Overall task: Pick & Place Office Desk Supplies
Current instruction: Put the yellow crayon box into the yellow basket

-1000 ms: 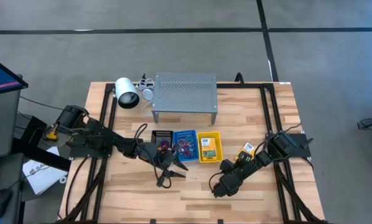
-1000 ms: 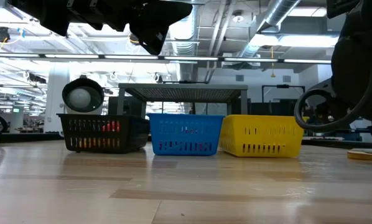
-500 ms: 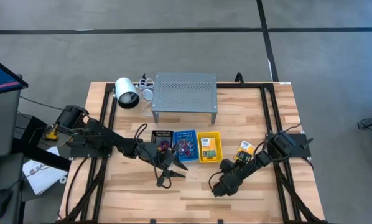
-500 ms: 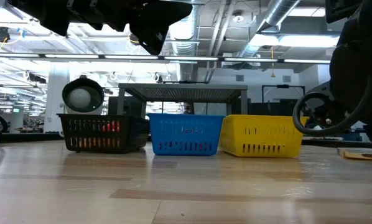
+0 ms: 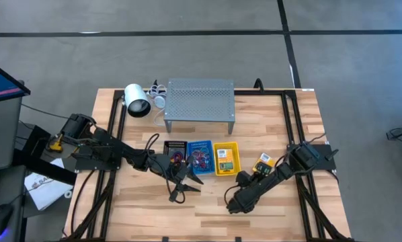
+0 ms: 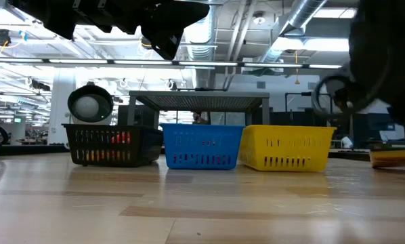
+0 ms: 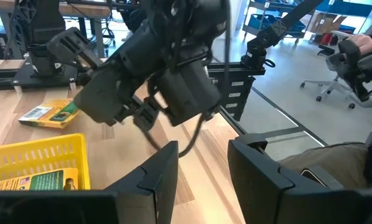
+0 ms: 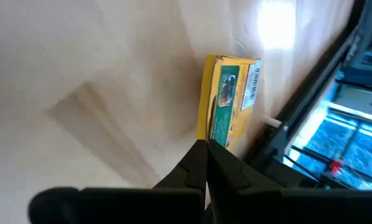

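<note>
A yellow-and-green crayon box [image 5: 263, 161] [image 8: 232, 93] lies at the table's right, beside my right arm. My right gripper [image 8: 206, 146] is folded back under that arm, which hides it in the high view. It is shut, with its tips at the box's near end. The low view shows the box [image 6: 394, 158] raised a little off the wood. My left gripper [image 5: 184, 191] [image 7: 203, 146] waits open in front of the baskets. The yellow basket [image 5: 226, 168] holds another crayon box [image 5: 222, 158]. Rubber bands [image 5: 199, 158] lie in the blue basket [image 5: 199, 146]. My right gripper meets the crayon box at its near end corner [image 8: 204, 134], with only the fingertips there. The shut fingers come slanting down from the table's near left and hide what lies between them. The box is tilted, its narrow yellow side showing, and its far end points at the right rail.
A black basket [image 5: 175, 146] stands left of the blue one. Behind them are the grey perforated shelf [image 5: 199, 101] and a white cylinder [image 5: 137, 101]. Black rails [image 5: 292, 134] run along the table's right side. A seated person [image 7: 354, 50] is beyond the table.
My right arm has risen a little. The crayon box, flat on the wood a second ago, now stands higher in the low view. It has shifted slightly toward the table's left.
</note>
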